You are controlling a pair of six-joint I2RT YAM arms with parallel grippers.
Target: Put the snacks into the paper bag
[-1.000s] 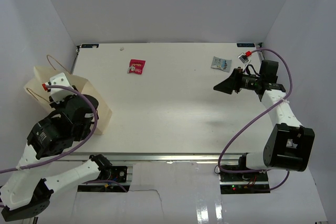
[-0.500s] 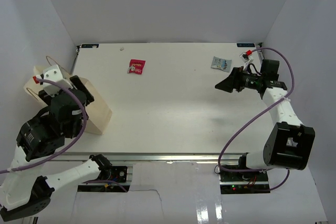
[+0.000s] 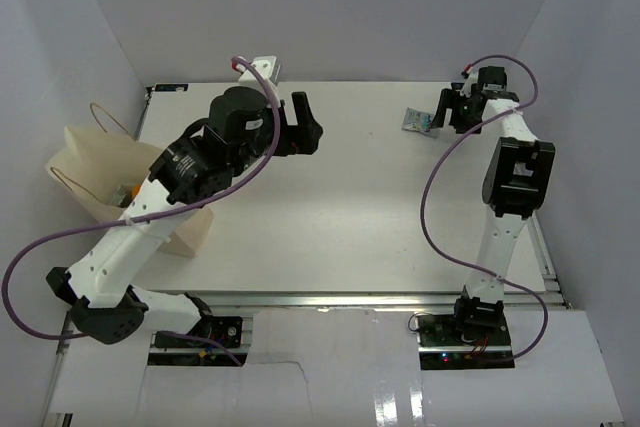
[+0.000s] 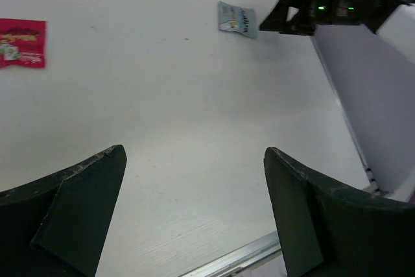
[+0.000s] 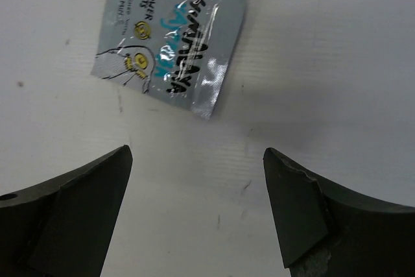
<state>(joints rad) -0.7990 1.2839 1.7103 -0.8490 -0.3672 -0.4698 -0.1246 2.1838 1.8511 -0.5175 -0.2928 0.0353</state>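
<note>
The right gripper (image 5: 196, 173) is hovering just above and beside the silver-blue packet (image 5: 172, 47), which is lying flat on the table (image 5: 337, 63) in the upper left of its wrist view; its jaws are gaping wide and holding nothing; it should be centring the foil between the fingers, then pinching a raised edge. The left gripper (image 4: 194, 167), equally wide open and empty, is facing the red packet (image 4: 23, 43) at the left edge; the paper bag (image 3: 100, 162) is standing at far left.

red packet (image 4: 23, 43) partly off-frame
</note>
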